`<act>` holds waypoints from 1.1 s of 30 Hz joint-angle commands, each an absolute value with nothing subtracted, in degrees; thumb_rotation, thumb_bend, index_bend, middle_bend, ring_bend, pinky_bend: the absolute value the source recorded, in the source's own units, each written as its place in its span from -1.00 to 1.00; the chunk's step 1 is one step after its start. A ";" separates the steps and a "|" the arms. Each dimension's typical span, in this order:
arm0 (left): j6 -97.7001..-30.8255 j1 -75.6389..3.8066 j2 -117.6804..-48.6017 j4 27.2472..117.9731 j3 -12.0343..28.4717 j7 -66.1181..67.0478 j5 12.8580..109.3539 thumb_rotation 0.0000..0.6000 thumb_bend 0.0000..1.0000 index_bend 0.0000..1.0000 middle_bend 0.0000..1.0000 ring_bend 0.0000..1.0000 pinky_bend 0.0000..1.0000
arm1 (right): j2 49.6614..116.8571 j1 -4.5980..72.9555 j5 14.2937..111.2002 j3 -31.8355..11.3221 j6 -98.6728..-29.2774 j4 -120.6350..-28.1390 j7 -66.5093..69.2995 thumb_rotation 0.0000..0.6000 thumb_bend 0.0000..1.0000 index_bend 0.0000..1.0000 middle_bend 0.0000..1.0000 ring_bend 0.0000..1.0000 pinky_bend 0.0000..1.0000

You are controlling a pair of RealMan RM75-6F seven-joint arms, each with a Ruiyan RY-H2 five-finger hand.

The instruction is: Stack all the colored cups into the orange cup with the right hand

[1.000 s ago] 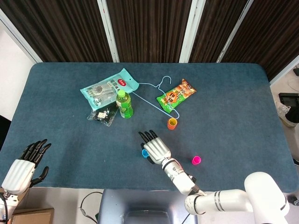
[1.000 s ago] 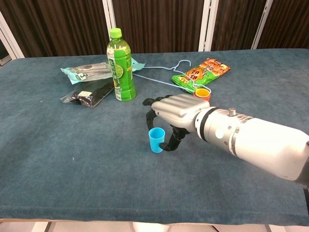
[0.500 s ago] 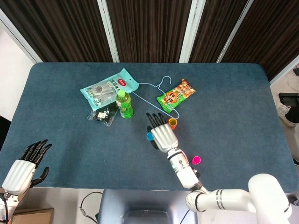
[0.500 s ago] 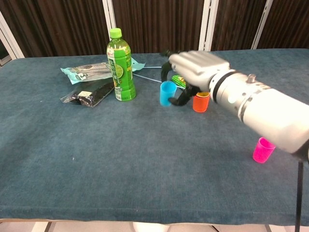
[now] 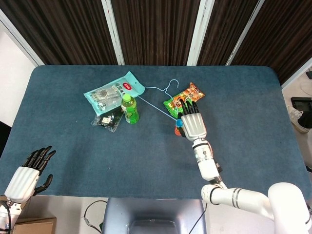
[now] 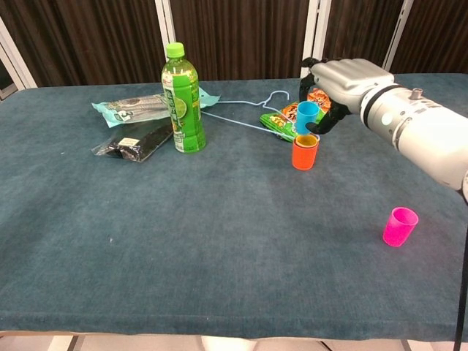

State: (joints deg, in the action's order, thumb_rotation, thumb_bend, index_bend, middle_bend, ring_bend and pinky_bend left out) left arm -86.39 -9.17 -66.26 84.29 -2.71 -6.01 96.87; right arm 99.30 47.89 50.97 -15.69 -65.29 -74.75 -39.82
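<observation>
In the chest view my right hand [image 6: 349, 79] grips a blue cup [image 6: 307, 117] and holds it in the air just above the orange cup [image 6: 305, 152]. The orange cup stands upright on the table beside the snack packet. From the head view my right hand [image 5: 192, 123] covers most of the orange cup, and only a bit of the blue cup [image 5: 179, 123] shows at its left side. A pink cup [image 6: 400, 226] stands alone at the near right. My left hand [image 5: 25, 176] hangs off the near left table edge, fingers spread, holding nothing.
A green bottle [image 5: 129, 108] stands left of the cups. Behind them lie an orange-green snack packet [image 5: 184, 97] and a thin blue wire hanger [image 5: 161, 95]. A teal pouch [image 5: 113, 92] and a black packet [image 5: 108, 120] lie further left.
My right hand has lifted the blue cup off the near table and carried it away and to the right, until it is over the orange cup. The left hand has stayed put.
</observation>
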 commanded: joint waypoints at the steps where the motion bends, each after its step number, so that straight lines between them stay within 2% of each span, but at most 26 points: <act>1: -86.52 -9.13 -66.23 84.29 -2.72 -6.06 96.95 1.00 -0.05 -1.00 -1.00 -1.00 -0.78 | 99.30 47.65 51.00 -15.33 -65.46 -74.81 -40.39 1.00 -0.06 0.40 -0.86 -1.00 -1.00; 13: -86.77 -9.15 -66.23 84.04 -2.71 -6.56 97.15 1.00 -0.06 -1.00 -1.00 -1.00 -0.78 | 100.63 47.39 48.84 -14.83 -64.03 -72.36 -42.79 1.00 -0.06 0.37 -0.86 -1.00 -1.00; 16: -86.66 -9.21 -66.22 83.97 -2.69 -6.70 97.10 1.00 -0.06 -1.00 -1.00 -1.00 -0.78 | 100.73 47.56 48.55 -14.86 -63.21 -72.25 -42.88 1.00 -0.06 0.21 -0.85 -1.00 -1.00; 19: -86.77 -9.22 -66.24 83.90 -2.71 -6.72 97.22 1.00 -0.06 -1.00 -1.00 -1.00 -0.78 | 100.53 47.36 49.67 -14.68 -62.97 -72.49 -41.56 1.00 -0.06 -0.07 -0.86 -1.00 -1.00; 21: -86.80 -9.17 -66.21 83.94 -2.71 -6.73 97.17 1.00 -0.06 -1.00 -1.00 -1.00 -0.78 | 99.77 47.04 49.88 -14.29 -62.33 -73.42 -41.15 1.00 -0.06 -0.32 -0.92 -1.00 -1.00; 23: -86.83 -9.19 -66.20 83.91 -2.67 -6.83 97.14 1.00 -0.06 -1.00 -1.00 -1.00 -0.78 | 98.34 46.46 49.40 -14.02 -61.87 -75.88 -41.16 1.00 -0.06 -0.85 -0.99 -1.00 -1.00; 24: -86.92 -9.16 -66.18 83.90 -2.68 -6.89 97.18 1.00 -0.05 -1.00 -1.00 -1.00 -0.78 | 96.90 45.89 49.95 -13.51 -62.06 -78.29 -41.03 1.00 -0.07 -0.98 -1.00 -1.00 -1.00; 28: -87.29 -9.01 -66.10 83.90 -2.71 -7.01 97.33 1.00 -0.05 -1.00 -1.00 -1.00 -0.78 | 89.62 42.18 55.55 -9.54 -63.75 -89.99 -38.28 1.00 -0.20 -1.00 -1.00 -1.00 -1.00; 33: -87.34 -8.96 -66.15 84.01 -2.79 -6.73 97.47 1.00 -0.05 -1.00 -1.00 -1.00 -0.78 | 77.77 36.69 68.13 0.40 -63.59 -104.41 -32.88 1.00 -0.25 -0.99 -1.00 -1.00 -1.00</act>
State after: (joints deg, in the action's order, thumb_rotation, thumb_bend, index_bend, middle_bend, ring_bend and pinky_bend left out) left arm -87.35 -8.96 -66.14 84.01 -2.78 -6.73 97.45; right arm 86.81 41.41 58.54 -7.36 -63.24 -94.69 -37.14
